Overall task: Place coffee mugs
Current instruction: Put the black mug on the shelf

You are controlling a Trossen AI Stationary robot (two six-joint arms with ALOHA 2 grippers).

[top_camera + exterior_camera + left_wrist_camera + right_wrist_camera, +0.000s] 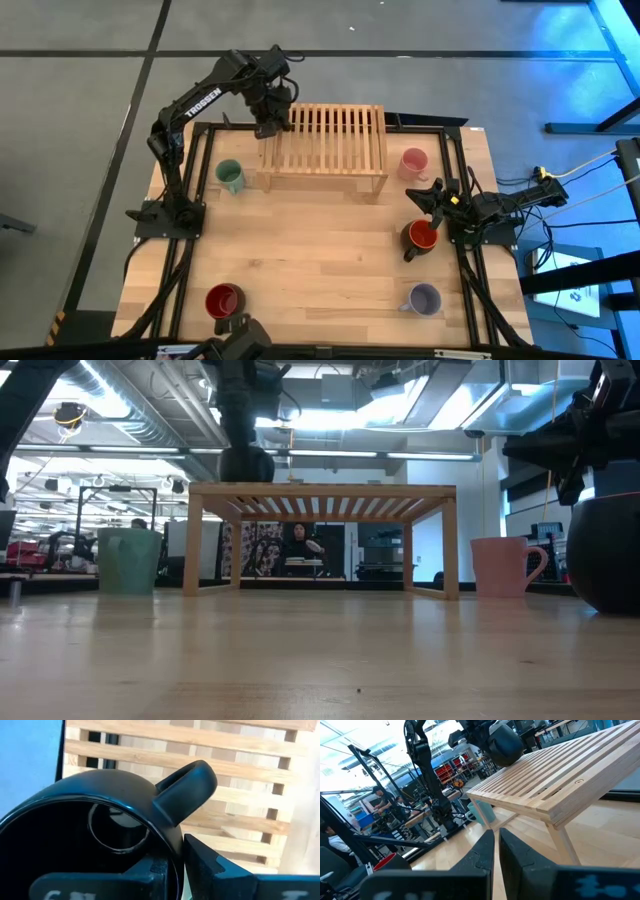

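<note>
My left gripper [270,118] is shut on the black mug [245,463] over the left end of the slatted wooden rack [322,148]. The mug's base is at the level of the slats; I cannot tell if it touches them. My right gripper [432,193] is shut and holds nothing, hovering just beyond the orange-red mug [422,235]. The green mug [230,176] stands left of the rack and the pink mug [413,162] right of it. The dark red mug [224,300] and the lavender-grey mug [425,298] stand near the table's near edge. My left gripper [175,855] holds the black mug by its rim wall [172,837], right beside the handle [187,787]. One finger [150,870] is inside the mug and the other [210,865] is outside. The fingers come from above, pointing down, and the mug hangs upright below them.
The rack stands on legs at the table's far side, its slatted top bare apart from the mug over its left end. Both arm bases are clamped at the table's left and right edges. Cables run off the right side. A person sits in the room behind the rack.
</note>
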